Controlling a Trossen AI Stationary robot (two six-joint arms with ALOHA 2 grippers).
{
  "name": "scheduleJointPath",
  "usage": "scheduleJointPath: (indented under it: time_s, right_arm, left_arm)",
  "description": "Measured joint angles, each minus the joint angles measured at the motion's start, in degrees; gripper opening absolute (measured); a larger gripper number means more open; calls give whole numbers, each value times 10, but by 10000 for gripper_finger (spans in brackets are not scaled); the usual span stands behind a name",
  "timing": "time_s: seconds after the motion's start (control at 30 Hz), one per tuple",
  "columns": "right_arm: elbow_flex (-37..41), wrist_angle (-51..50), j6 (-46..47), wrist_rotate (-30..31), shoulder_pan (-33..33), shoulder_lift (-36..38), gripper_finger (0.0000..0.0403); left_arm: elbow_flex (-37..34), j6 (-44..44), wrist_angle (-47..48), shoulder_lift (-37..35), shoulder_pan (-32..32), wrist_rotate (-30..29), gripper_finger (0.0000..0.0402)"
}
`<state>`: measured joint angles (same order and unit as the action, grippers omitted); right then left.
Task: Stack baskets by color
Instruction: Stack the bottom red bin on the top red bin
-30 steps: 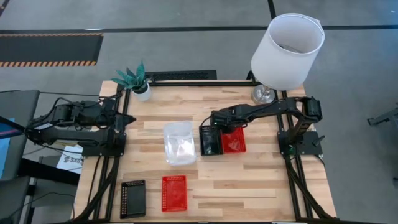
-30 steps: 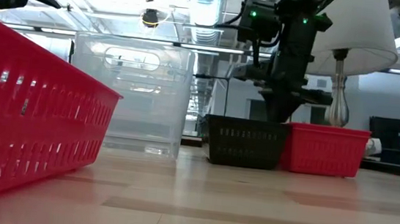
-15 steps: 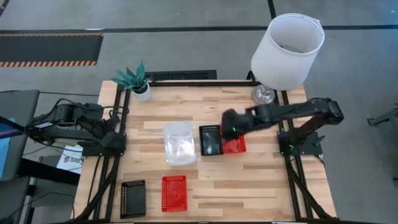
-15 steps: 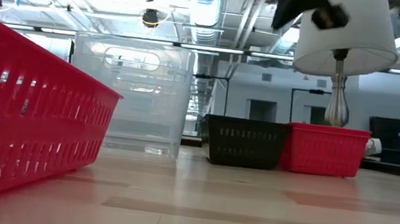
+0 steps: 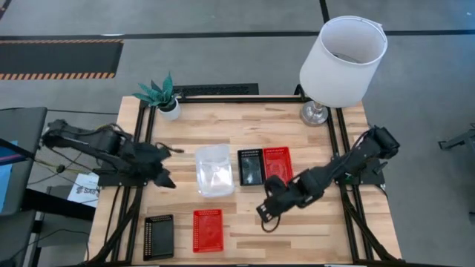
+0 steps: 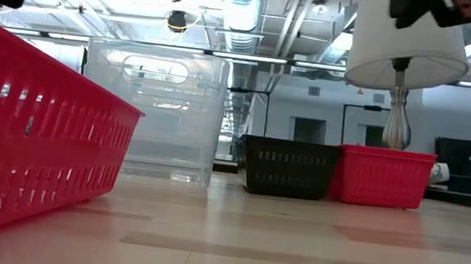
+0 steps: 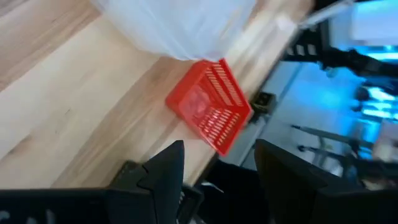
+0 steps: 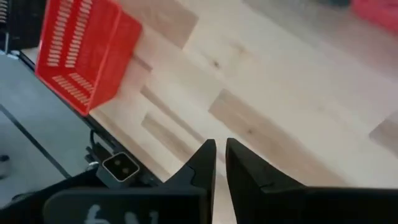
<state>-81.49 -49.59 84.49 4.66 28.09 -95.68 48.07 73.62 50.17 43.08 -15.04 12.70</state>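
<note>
A stack of clear baskets (image 5: 214, 170) stands mid-table, with a black basket (image 5: 251, 166) and a red basket (image 5: 277, 163) side by side to its right. Near the front edge lie another red basket (image 5: 208, 230) and another black basket (image 5: 158, 237). My right gripper (image 5: 265, 215) hovers over bare wood right of the front red basket (image 8: 81, 50); its fingers are a narrow gap apart and hold nothing. My left gripper (image 5: 169, 167) hangs open and empty left of the clear stack, with the front red basket (image 7: 208, 106) ahead of it.
A lamp with a large white shade (image 5: 343, 52) stands at the far right corner. A small potted plant (image 5: 162, 95) is at the far left corner. Bare wood lies between the middle baskets and the front edge on the right.
My right gripper has risen from the black and red baskets at mid-table and swung toward the near edge, turning as it went; both baskets stay in place. My left gripper has moved along the table's left side toward the near edge and tipped downward.
</note>
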Motion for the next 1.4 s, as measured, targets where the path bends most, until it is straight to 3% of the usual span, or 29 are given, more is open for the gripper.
scheduleJointPath:
  time_s: [0.17,0.4,0.63,0.9,1.1,1.23,1.4]
  right_arm:
    - [0,54,35,10,23,-33,59]
    - [-10,261,22,31,18,-131,59]
    - [-93,258,10,85,-5,-232,72]
    - [-190,259,-3,72,-33,-326,152]
    - [-229,245,0,61,-39,-357,198]
    - [-231,228,10,53,-40,-360,197]
    - [-231,197,5,42,-39,-360,162]
  left_arm:
    - [0,51,-3,80,-76,-56,183]
    - [-1,78,-8,136,-147,-140,183]
    - [-1,86,-8,139,-175,-200,183]
    - [-1,87,-8,139,-188,-237,183]
    - [-1,92,-10,139,-192,-253,183]
    - [-1,92,-12,139,-192,-261,183]
    - [-1,96,-12,139,-192,-268,183]
